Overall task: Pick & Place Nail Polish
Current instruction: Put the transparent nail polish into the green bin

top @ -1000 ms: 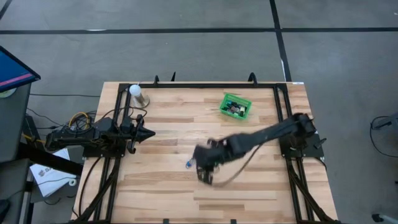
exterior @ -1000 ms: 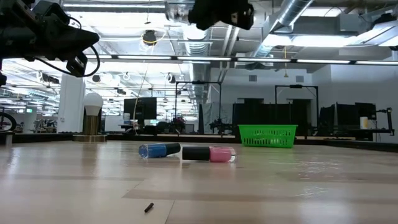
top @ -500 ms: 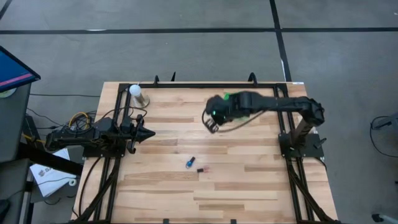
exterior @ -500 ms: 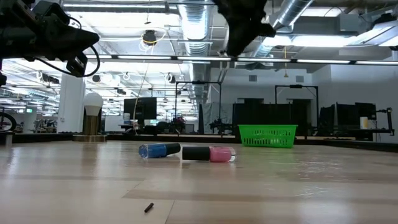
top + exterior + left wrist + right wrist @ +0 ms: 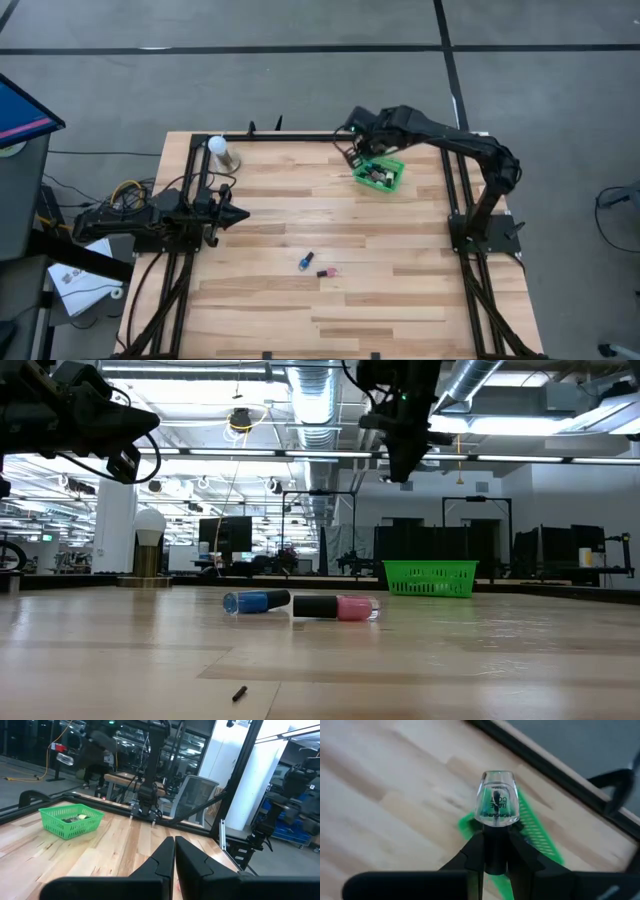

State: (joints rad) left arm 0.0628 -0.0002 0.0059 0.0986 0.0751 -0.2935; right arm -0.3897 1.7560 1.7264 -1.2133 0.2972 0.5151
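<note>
My right gripper (image 5: 352, 150) hangs high over the table's far side, just left of the green basket (image 5: 379, 172), shut on a clear nail polish bottle (image 5: 495, 805) with a black cap. The basket holds several small bottles. A blue bottle (image 5: 304, 262) and a pink one with a black cap (image 5: 326, 272) lie on their sides mid-table, end to end in the low view, the blue (image 5: 256, 601) left of the pink (image 5: 337, 607). My left gripper (image 5: 240, 214) waits shut at the table's left side, pointing level. My right gripper pinches the bottle's black cap (image 5: 495, 845) between its two fingers. The clear glass body (image 5: 495, 800) sticks out beyond the fingertips. The fingers slant steeply down from above. The bottle is lifted clear, high over the table beside the basket (image 5: 530, 830).
A white ball-topped stand (image 5: 222, 152) stands at the far left corner. A black frame rail (image 5: 300, 137) runs along the far edge behind the basket. A small dark scrap (image 5: 240, 693) lies near the front. Bare wood lies around the two bottles.
My right gripper has swung from above the two lying bottles mid-table toward the far edge, up to the basket, rising a little and turning as it went, still shut on the clear bottle. The blue and pink bottles have stayed put.
</note>
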